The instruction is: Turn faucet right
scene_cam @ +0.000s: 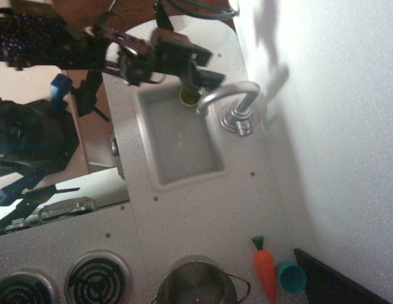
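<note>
The faucet (231, 94) is a shiny silver gooseneck tap on a round chrome base (238, 120) beside the sink (149, 168). Its spout arches out over the sink's far corner. My gripper (205, 83) hangs just above and to the left of the spout's tip, with its dark fingers (212, 78) apart and nothing between them. It is close to the spout, and I cannot tell whether it touches it. A yellow-green cup (186, 97) in the sink corner is partly hidden under the gripper.
A steel pot (196, 282) stands at the bottom by the stove burners (97, 277). A toy carrot (265, 269) and a teal cup (290, 277) lie at the lower right. The white wall (336, 126) runs along the right side.
</note>
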